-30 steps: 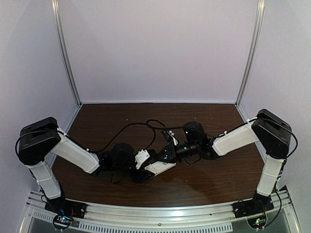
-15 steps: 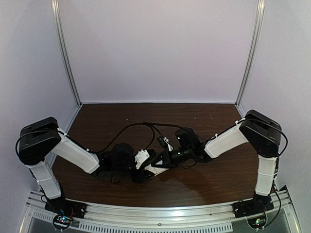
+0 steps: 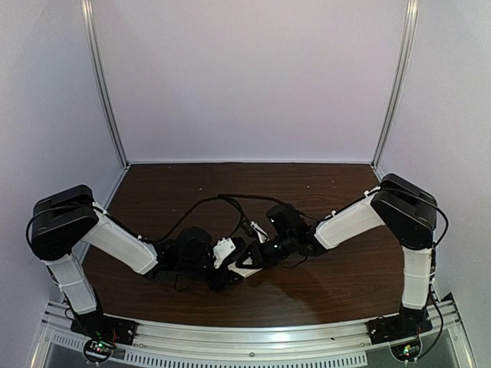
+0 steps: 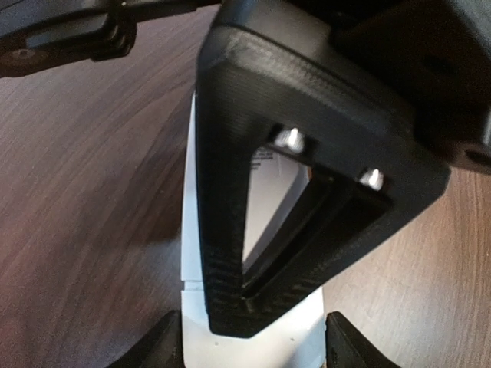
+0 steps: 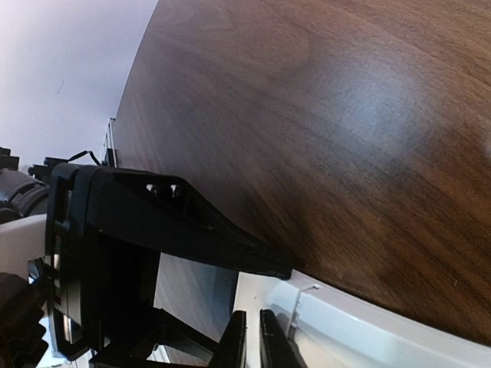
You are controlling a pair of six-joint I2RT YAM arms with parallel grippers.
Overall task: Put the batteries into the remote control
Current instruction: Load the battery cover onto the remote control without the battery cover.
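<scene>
The white remote control lies on the brown table with a plain side up, a printed label and a cross seam showing. My left gripper is partly open. Its fingertips stand close on either side of the remote's near end, pressed against both edges. My right gripper is shut and its tips rest on the remote's top face beside the seam. The right wrist view shows those tips on the white remote. From above, both grippers meet over the remote. The batteries are hidden.
Black cables loop across the table behind the grippers. A metal rail runs along the near edge, and pale walls with upright posts close in the other sides. Bare wood lies to the right.
My right arm has swung left and down, bringing its shut tips onto the remote. The left arm has stayed put, its jaws spreading slightly.
</scene>
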